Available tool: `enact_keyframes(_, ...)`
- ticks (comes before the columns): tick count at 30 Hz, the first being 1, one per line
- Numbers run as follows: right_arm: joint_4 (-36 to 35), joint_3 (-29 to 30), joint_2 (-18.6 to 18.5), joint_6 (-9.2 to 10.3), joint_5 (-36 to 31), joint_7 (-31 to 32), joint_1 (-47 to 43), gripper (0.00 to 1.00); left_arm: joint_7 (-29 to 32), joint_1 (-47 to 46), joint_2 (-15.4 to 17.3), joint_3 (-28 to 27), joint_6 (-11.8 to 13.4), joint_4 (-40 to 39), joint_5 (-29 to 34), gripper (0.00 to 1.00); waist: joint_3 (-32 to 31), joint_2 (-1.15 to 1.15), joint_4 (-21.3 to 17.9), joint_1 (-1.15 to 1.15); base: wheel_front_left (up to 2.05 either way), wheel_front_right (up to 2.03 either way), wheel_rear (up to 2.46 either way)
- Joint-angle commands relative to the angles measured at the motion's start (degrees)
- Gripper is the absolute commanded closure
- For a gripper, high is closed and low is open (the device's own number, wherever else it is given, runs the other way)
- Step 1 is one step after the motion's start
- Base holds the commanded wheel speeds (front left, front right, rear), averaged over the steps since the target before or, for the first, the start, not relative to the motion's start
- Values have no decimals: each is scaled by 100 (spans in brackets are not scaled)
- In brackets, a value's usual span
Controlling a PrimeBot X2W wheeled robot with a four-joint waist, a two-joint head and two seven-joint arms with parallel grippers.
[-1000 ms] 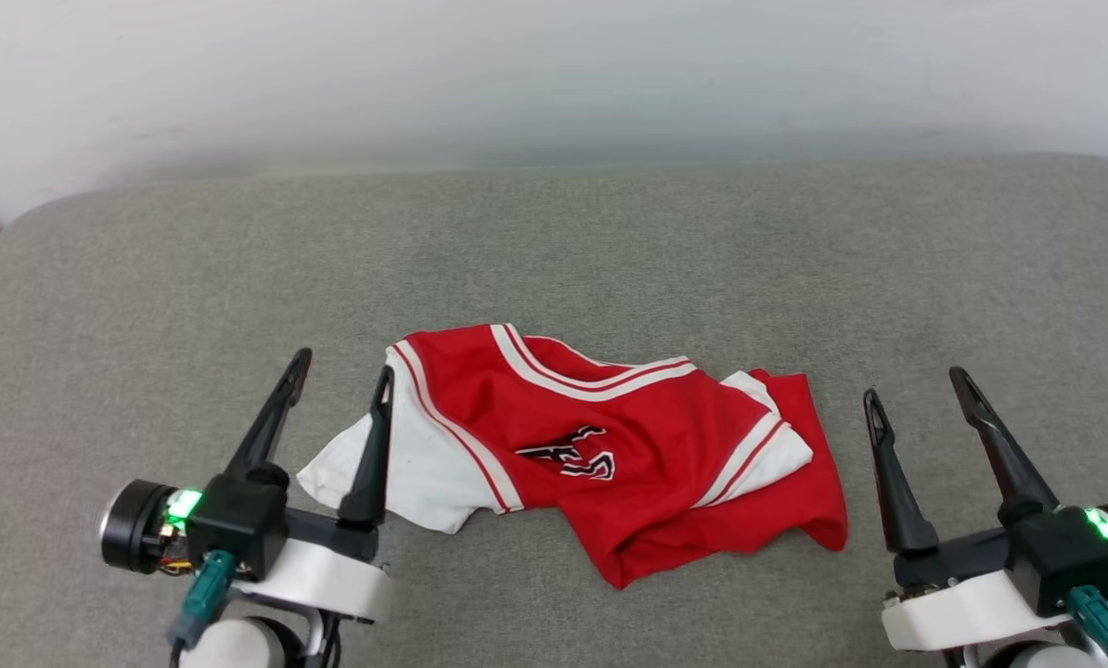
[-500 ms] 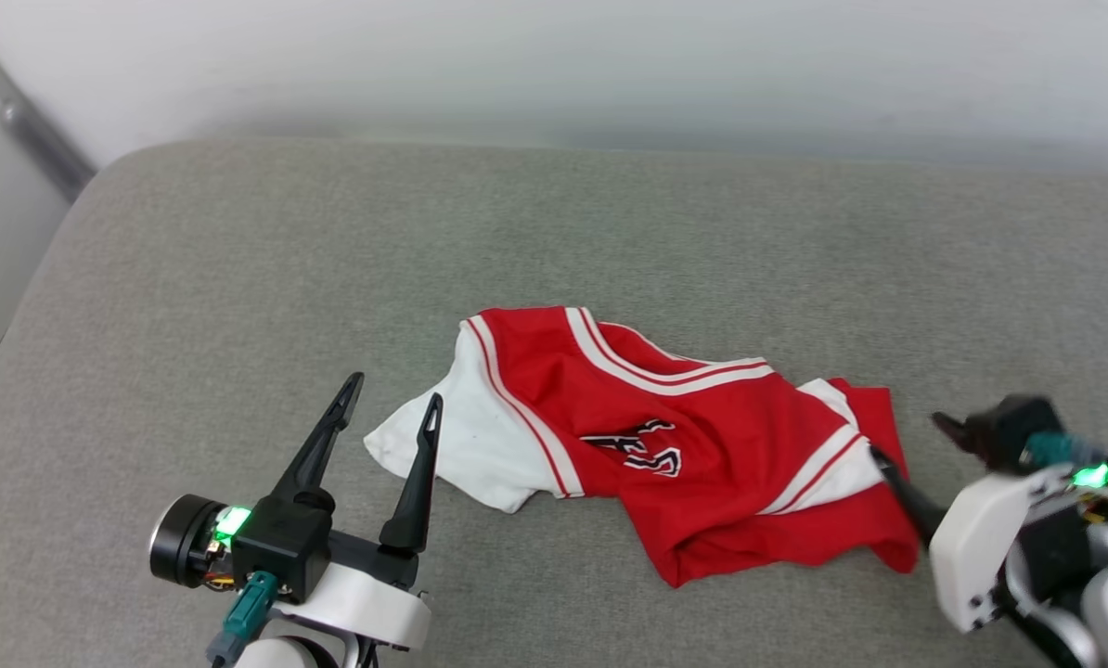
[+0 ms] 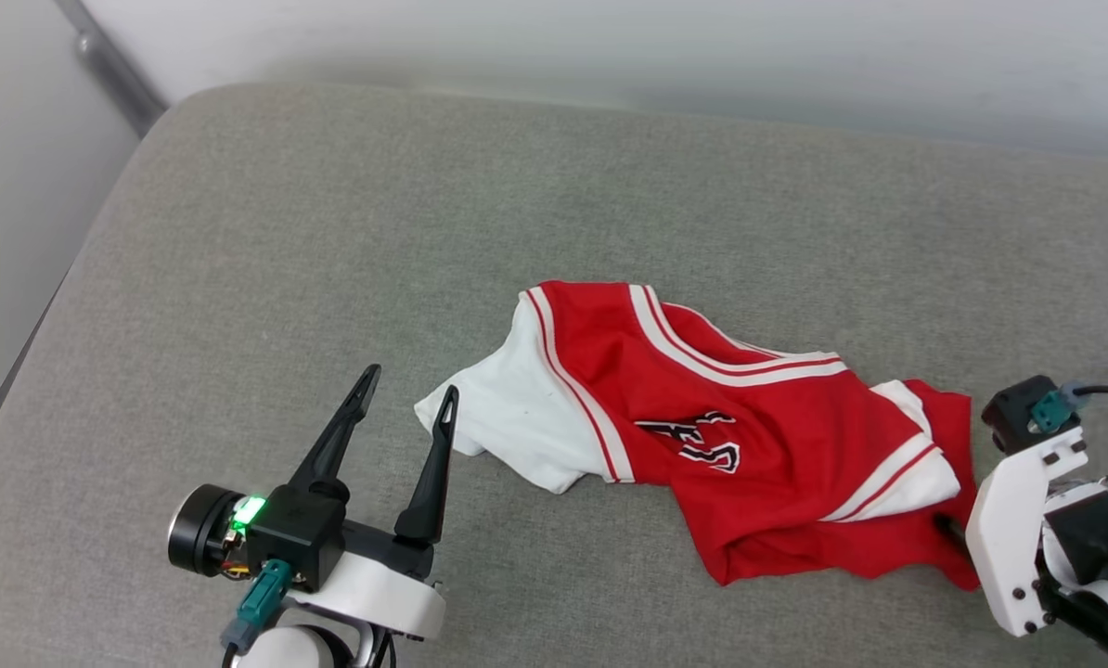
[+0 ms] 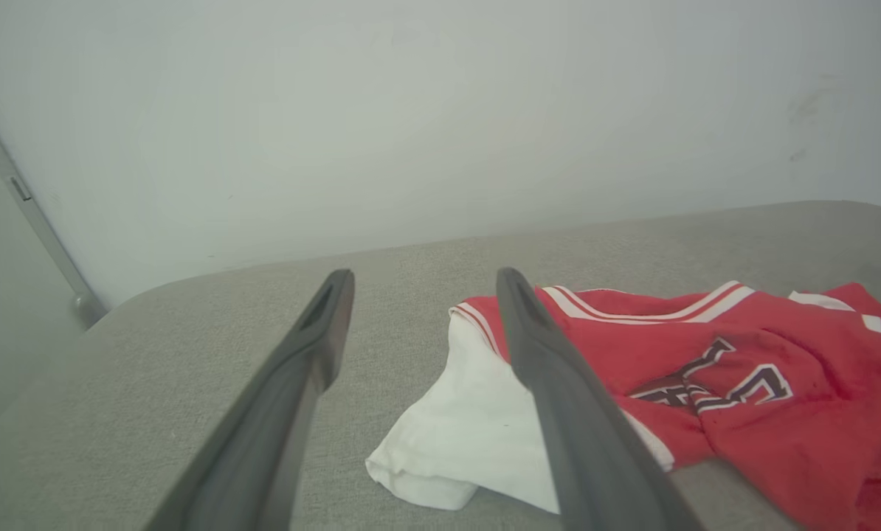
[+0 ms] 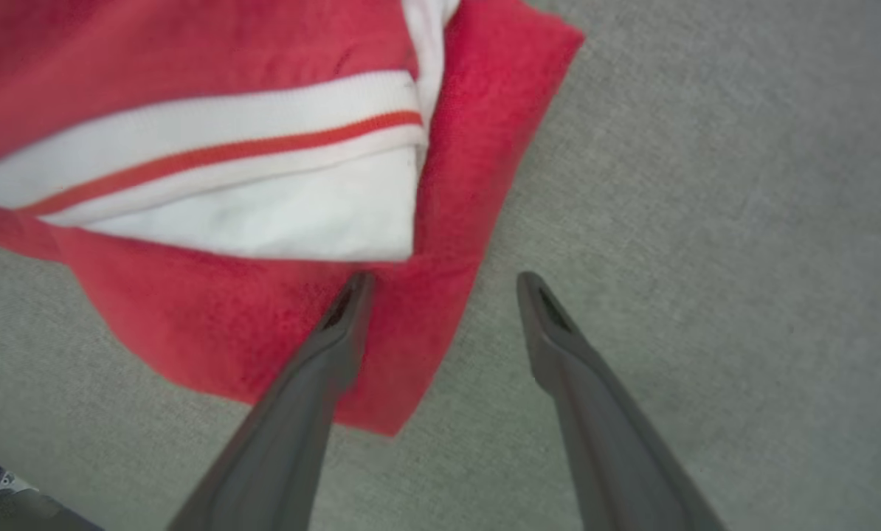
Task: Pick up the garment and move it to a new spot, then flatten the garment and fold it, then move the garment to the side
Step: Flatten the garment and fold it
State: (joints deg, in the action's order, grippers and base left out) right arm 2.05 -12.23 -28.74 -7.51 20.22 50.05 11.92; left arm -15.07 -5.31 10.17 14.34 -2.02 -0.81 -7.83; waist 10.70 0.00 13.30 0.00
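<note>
Jersey lies crumpled on the grey cushion, right of centre. Right gripper is spread wide and empty, straddling the red hem corner. I'd go lower and pinch both layers. Left gripper, also wide open and empty, sits beside the white sleeve. Plenty of bare cushion to the left, with the wall behind the far edge.

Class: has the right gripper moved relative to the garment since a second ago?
Yes. The right gripper has swung in over the garment's right edge.
</note>
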Motion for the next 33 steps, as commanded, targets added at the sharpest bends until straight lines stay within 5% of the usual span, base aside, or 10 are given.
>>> enact_keyframes(1, 24, -17, 13, 4, 60, 21, -85, 0, -15, -92, -36, -43, -31, 17, 47, 0, 80, 0, 73, 0, 0, 0, 0)
enact_keyframes(6, 283, -218, 26, 3, 97, -22, -245, 0, -15, -110, -114, -142, -103, 34, 128, 0, 156, 0, 107, 0, 0, 0, 0)
enact_keyframes(8, 398, -242, 80, 3, 128, -46, -294, 100, -15, -104, -126, -180, -128, 46, 168, 0, 166, 0, 87, 0, 0, 0, 0)
enact_keyframes(21, -333, 466, 62, 5, 299, -143, -1173, 100, -15, 102, -218, -397, -241, 193, 259, 0, -222, 0, -429, 0, 0, 0, 0)
enact_keyframes(27, -585, 654, 598, 5, 202, -401, -1989, 100, -15, 211, -222, -466, -297, 261, 297, 0, -321, 0, -591, 0, 0, 0, 0)
enact_keyframes(28, -547, 661, 668, 4, 168, -485, -2010, 73, -15, 212, -218, -463, -311, 274, 307, 0, -329, 0, -599, 0, 0, 0, 0)
enact_keyframes(29, -542, 614, 680, 3, 95, -604, -2005, 6, -15, 209, -220, -461, -315, 284, 311, 0, -339, 0, -605, 0, 0, 0, 0)
enact_keyframes(33, -517, 681, 897, 4, 90, -1027, -1806, 0, -15, 221, -227, -483, -344, 287, 309, 0, -405, 0, -689, 0, 0, 0, 0)
